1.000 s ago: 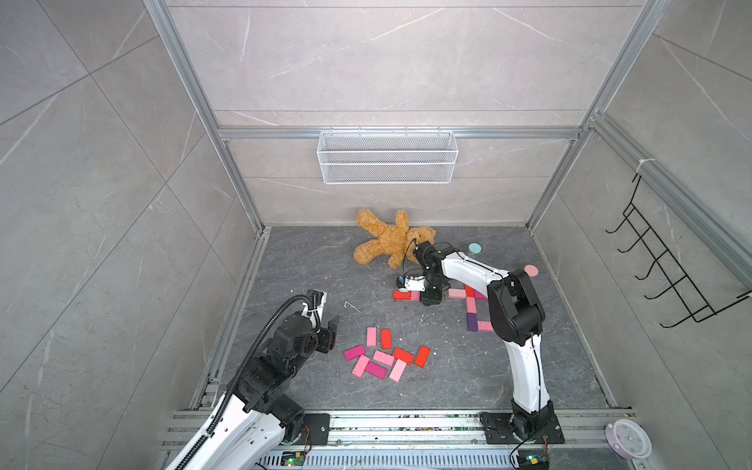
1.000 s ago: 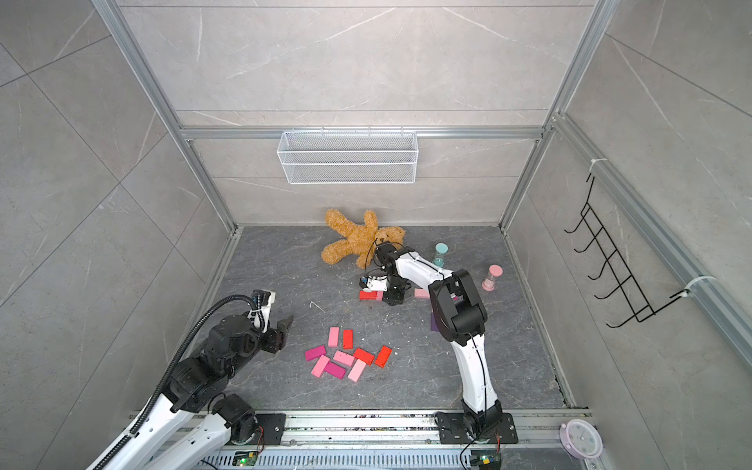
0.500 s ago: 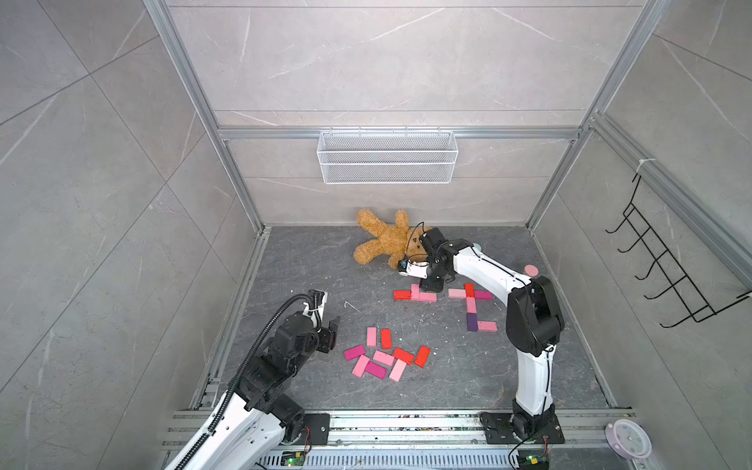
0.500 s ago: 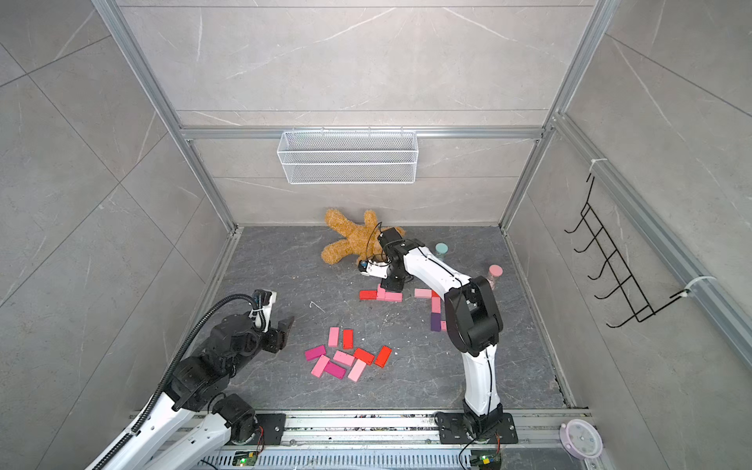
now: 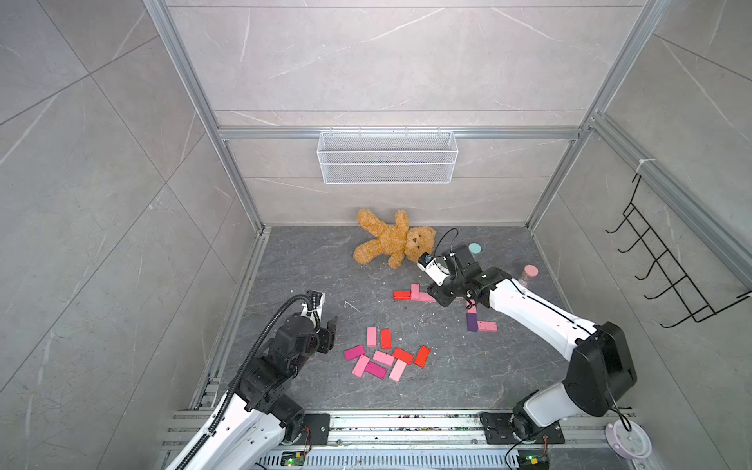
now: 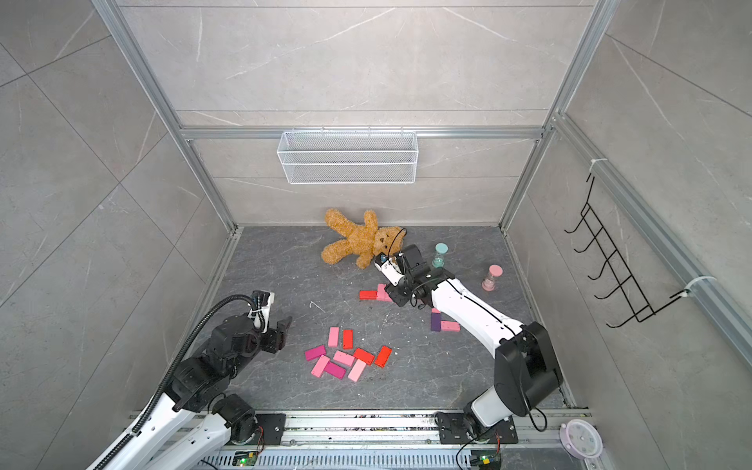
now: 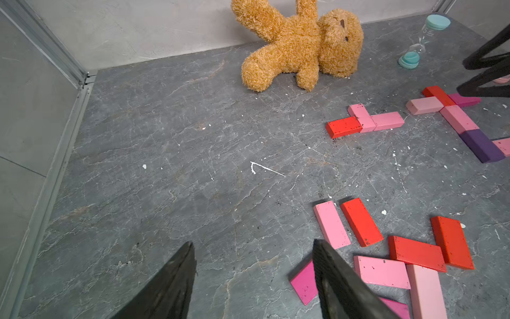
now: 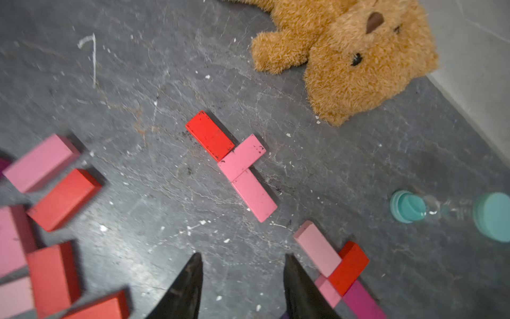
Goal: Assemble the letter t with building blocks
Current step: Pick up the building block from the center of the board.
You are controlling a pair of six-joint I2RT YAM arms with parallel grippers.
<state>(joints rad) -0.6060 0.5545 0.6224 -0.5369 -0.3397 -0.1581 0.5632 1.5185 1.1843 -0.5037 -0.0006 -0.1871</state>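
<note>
Fingers (image 7: pixel 171 281) of the left gripper (image 7: pixel 253 243) parted and empty, hovering over bare grey worktop (image 7: pixel 165 179), at about 9 o'clock from its centre in both top views. Just beside them, toward 3 o'clock, a loose heap of building blocks (image 5: pixel 383 358) lying flat: light pink, magenta and red, several touching.

Fingers (image 8: pixel 187 287) of the right gripper (image 8: pixel 242 255) also apart, nothing between them, well above the worktop at about 1 o'clock. Beyond them, a short touching row: red block (image 8: pixel 209 135), crosswise pink block (image 8: pixel 242 157), then an end pink block (image 8: pixel 255 196). After a gap, a second cluster well below the fingers: light pink, a red piece (image 8: pixel 349 266) and magenta.

From that cluster toward 6 o'clock, a pink stem block (image 7: pixel 459 118) meeting a purple block (image 5: pixel 472 321), with a side pink block (image 5: pixel 487 326) touching at its 3 o'clock edge.

Teddy bear (image 5: pixel 392 242) sprawled at 12 o'clock against the back wall. Teal hourglass (image 6: pixel 440 256) and pink hourglass (image 6: pixel 492 276) upright between 1 and 2 o'clock.
</note>
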